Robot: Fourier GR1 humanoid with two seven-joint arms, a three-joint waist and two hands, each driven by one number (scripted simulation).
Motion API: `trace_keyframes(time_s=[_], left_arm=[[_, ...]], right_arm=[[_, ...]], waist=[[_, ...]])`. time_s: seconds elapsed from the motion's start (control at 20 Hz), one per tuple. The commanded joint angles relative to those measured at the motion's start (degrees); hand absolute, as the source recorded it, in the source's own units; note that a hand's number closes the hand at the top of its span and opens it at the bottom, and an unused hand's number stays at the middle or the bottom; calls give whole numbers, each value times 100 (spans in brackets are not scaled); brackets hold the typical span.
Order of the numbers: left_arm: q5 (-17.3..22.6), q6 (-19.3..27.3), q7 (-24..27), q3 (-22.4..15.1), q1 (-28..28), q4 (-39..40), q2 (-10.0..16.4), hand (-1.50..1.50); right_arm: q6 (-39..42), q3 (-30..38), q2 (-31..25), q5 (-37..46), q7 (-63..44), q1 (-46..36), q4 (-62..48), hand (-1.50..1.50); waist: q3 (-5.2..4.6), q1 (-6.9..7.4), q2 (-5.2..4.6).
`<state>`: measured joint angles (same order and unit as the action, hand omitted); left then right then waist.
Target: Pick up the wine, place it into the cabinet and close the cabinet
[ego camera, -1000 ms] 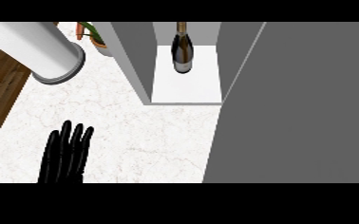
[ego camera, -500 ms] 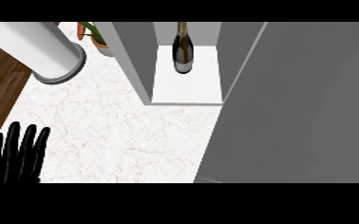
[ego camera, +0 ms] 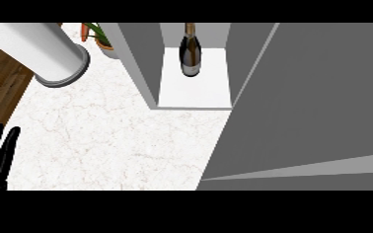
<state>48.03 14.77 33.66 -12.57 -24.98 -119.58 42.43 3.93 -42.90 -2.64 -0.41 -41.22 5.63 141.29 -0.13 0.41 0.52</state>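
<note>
The dark wine bottle (ego camera: 190, 55) stands upright on the white shelf floor (ego camera: 195, 91) inside the grey cabinet, near its back. The cabinet's grey door (ego camera: 306, 103) fills the right side of the view, and its lower edge shows as a pale strip at the bottom right. Only a thin black sliver of my left hand (ego camera: 9, 148) shows at the left edge over the marble counter, a straight finger pointing up, far from the bottle. My right hand shows nowhere.
A large white cylinder (ego camera: 44, 52) stands at the back left of the marble counter (ego camera: 116, 138). A potted plant (ego camera: 102, 38) sits beside the cabinet's left wall (ego camera: 138, 61). Dark wood floor shows past the counter's left edge.
My left hand has slid left and is almost out of the view. The cabinet door has swung, and its lower edge now shows at the bottom right. The bottle has not moved.
</note>
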Motion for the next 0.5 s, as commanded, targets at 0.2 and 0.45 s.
trace_keyframes(time_s=[0.2, 0.45], left_arm=[[526, -511, -399, 787, -158, -96, 421, -150], [548, -715, -413, 703, 154, 354, 249, -150]], right_arm=[[-871, -1392, 241, 766, 324, -655, -325, 150], [-1257, -1315, 235, 928, 198, -1399, -423, 150]], waist=[[-6, 37, 11], [-20, 4, -3]])
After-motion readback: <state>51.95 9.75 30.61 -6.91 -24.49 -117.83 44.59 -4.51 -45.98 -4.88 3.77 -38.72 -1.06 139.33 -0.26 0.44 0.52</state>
